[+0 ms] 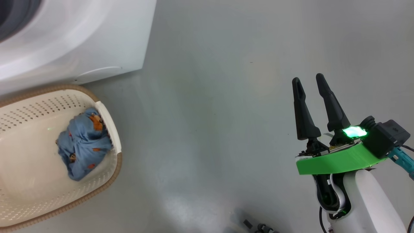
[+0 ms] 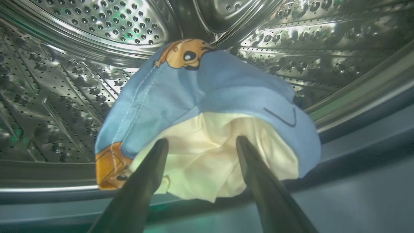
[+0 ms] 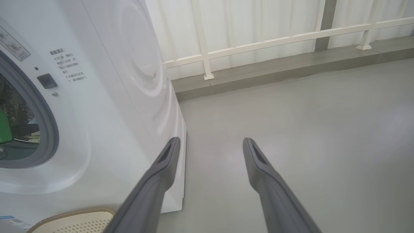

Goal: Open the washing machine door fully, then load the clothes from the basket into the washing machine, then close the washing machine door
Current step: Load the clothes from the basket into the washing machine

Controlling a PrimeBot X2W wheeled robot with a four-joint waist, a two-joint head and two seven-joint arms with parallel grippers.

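Observation:
My left gripper (image 2: 202,139) is inside the steel drum (image 2: 64,97) of the washing machine (image 1: 81,42), its fingers spread open. A light blue piece of the clothes (image 2: 220,87) with a bear print and a cream lining sits right at its fingertips, loose between them, over the drum's lip. More blue clothes (image 1: 82,145) lie bundled in the basket (image 1: 29,155) beside the machine. My right gripper (image 1: 309,79) hangs open over bare floor to the right, holding nothing. The washing machine door is out of view; the grey gasket (image 3: 48,123) rings the open mouth.
Grey floor (image 1: 226,97) stretches to the right of the machine. A white railing (image 3: 258,42) on a low kerb runs along the back. The basket's corner (image 3: 74,220) sits against the machine's front.

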